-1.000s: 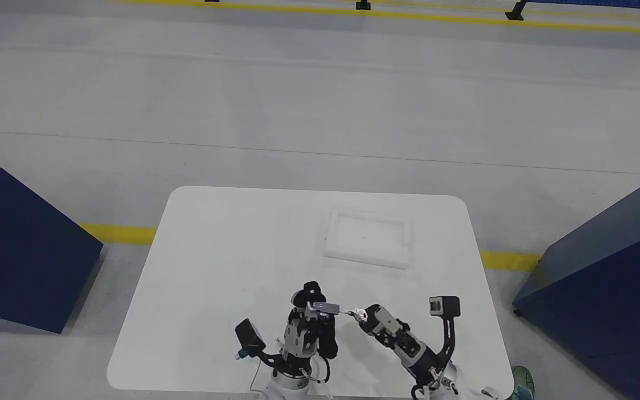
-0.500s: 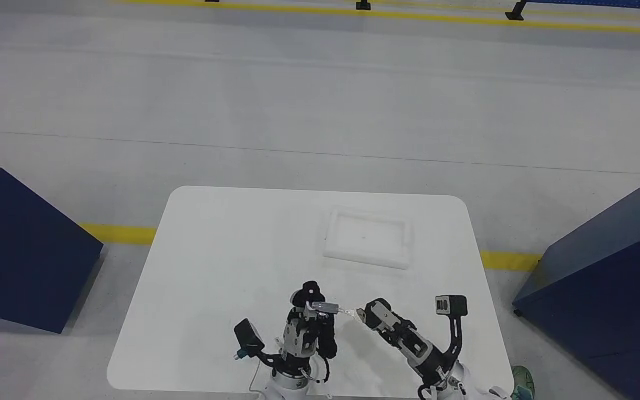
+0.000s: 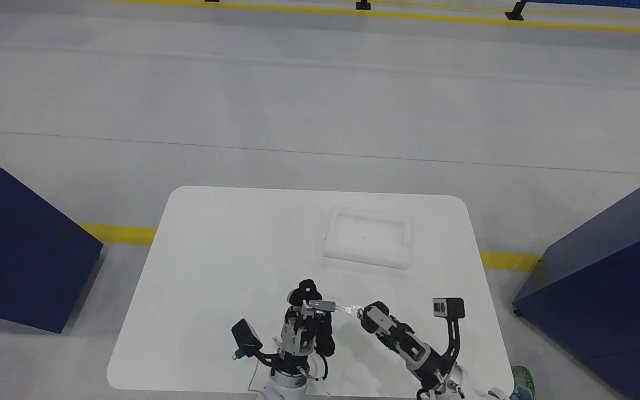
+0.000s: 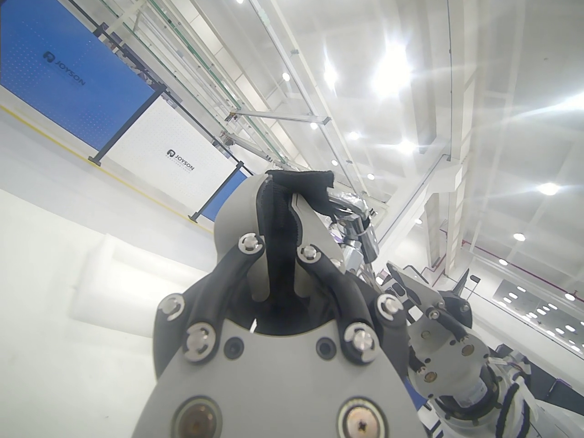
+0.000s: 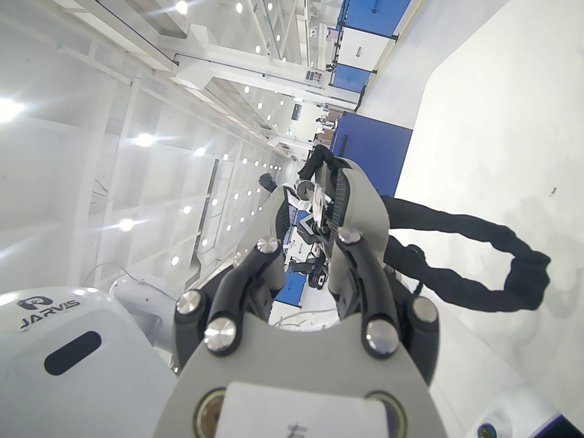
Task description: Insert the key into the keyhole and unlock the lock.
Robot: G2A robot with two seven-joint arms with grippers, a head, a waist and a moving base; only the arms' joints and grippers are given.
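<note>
Near the table's front edge my left gripper (image 3: 306, 301) is shut on a small silver lock (image 3: 321, 305), held up off the table. In the left wrist view the lock (image 4: 355, 223) sticks out past the black-padded fingers (image 4: 278, 211). My right gripper (image 3: 367, 316) faces it from the other side, closing on a silver key (image 3: 349, 311). The key's tip meets the lock. In the right wrist view the key (image 5: 317, 206) is between the grey fingers (image 5: 360, 202), with the lock's round end (image 5: 303, 187) just beyond it. How deep the key sits cannot be made out.
A shallow white tray (image 3: 367, 238) lies on the white table (image 3: 230, 260) toward the back right. Dark blue partitions (image 3: 35, 255) stand on the floor at both sides. A black cable loop (image 5: 502, 271) hangs beside my right gripper.
My right gripper has closed partway around the key at the lock. The left gripper has edged a little leftward.
</note>
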